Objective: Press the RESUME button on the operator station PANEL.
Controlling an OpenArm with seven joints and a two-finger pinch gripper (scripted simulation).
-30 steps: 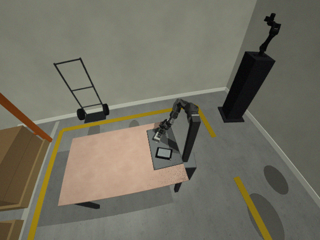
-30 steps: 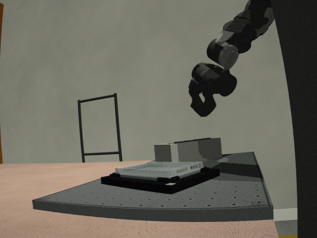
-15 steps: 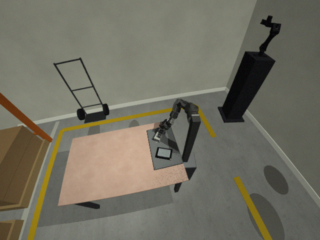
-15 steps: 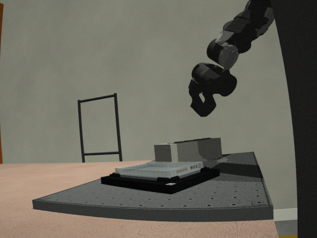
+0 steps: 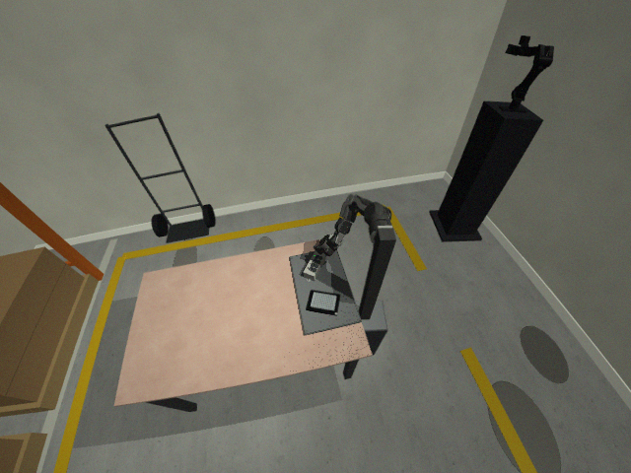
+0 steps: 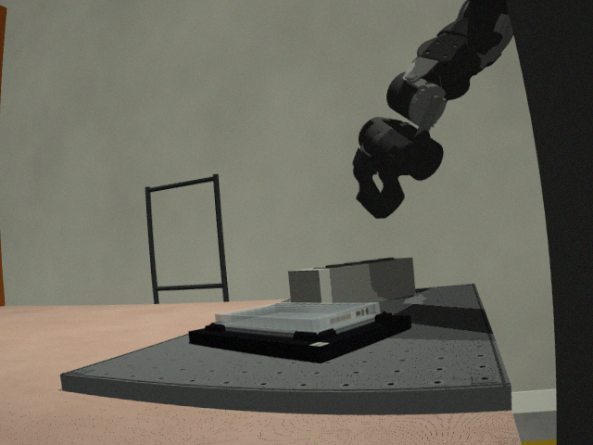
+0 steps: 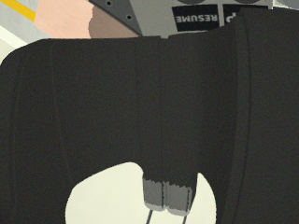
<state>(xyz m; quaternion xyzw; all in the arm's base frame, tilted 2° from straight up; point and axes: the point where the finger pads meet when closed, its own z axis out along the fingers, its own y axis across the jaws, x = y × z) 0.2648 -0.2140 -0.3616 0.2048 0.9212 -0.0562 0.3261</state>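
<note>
My gripper (image 6: 380, 214) (image 7: 177, 127) is shut and empty, its fingertips together, raised above the operator station panel (image 5: 308, 272) (image 6: 346, 283) (image 7: 156, 19) and not touching it. In the wrist view the RESUME label (image 7: 196, 19) shows upside down at the top edge, with a label ending in P (image 7: 230, 18) beside it. Dark round parts are cut off above both labels; the gripper's body hides the rest. I cannot tell whether there is a green spot on the panel, or whose lamp it would be. The plate M06 (image 5: 323, 301) (image 6: 296, 316) sits in the black nest (image 6: 263, 346).
The panel and nest stand on a grey perforated board (image 5: 328, 325) (image 6: 287, 400) at one end of the pink table (image 5: 219, 330) (image 6: 29, 339). The arm's dark post (image 5: 378, 275) (image 6: 558, 191) rises beside the board. A hand truck (image 5: 163, 175) (image 6: 220, 239) stands by the wall.
</note>
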